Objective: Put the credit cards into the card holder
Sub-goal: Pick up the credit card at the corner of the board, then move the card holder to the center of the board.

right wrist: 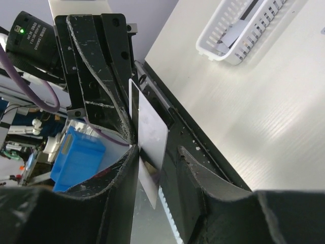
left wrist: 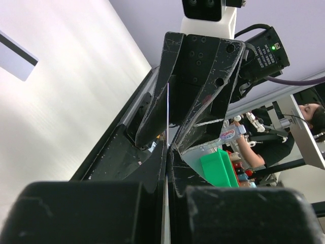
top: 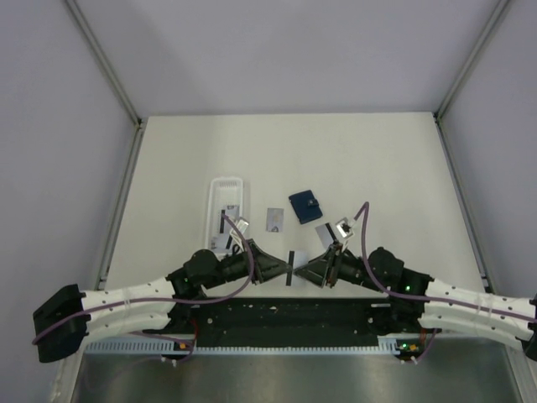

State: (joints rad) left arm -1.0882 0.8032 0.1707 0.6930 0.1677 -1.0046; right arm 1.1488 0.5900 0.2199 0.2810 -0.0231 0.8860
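**Left hand (left wrist: 167, 152) clamped on a thin grey-white rectangular credit card (right wrist: 150, 134)**

Left wrist view: black fingers of the left hand fill the foreground. They are pressed together on the credit card, which shows edge-on as a pale line. Facing them is the right hand (left wrist: 158, 143), with one finger on each side of the same card. At upper left a loose grey card (left wrist: 18, 57) with a black stripe lies flat on the pale desk (left wrist: 76, 112), well apart from both hands.

Right wrist view: the right hand's fingers stand apart with the credit card between them. The card lies against one finger, and a gap shows on the other side. Beyond, a long white slotted plastic tray (right wrist: 223, 48) sits on the desk with cards in it.

Top view: both hands meet at the near edge of the desk, with the credit card held between them. The small dark navy-blue folding card holder (top: 305, 206) lies closed on the desk beyond the hands and slightly to the right, well apart from both. The loose grey card lies to the right of the card holder and nearer the near edge of the desk.
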